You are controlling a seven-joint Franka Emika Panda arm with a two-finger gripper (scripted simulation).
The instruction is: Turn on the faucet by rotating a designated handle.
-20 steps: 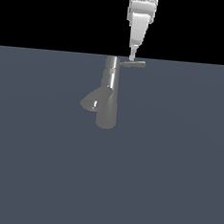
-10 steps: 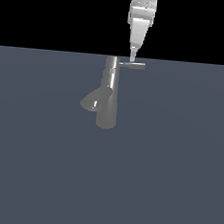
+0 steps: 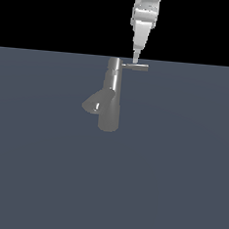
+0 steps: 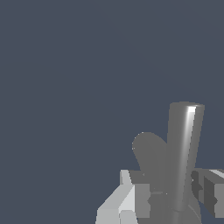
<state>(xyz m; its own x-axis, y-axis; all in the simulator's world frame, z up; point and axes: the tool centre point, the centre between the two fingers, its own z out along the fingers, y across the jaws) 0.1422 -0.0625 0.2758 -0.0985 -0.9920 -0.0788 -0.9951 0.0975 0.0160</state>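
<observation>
Grey metal, the handle (image 3: pixel 136 67) juts from the top of the faucet (image 3: pixel 110 99) toward the exterior view's right, turned a little from its earlier angle. The gripper (image 3: pixel 136 61) has changed too: its tip now meets the lever, and the push has begun. Its fingers are parted.

The white, tapering robot gripper (image 3: pixel 136 60) is almost still, above the thin, flat grey metal handle (image 3: pixel 136 67). More of the white arm's wrist block is coming into the frame's top.
</observation>
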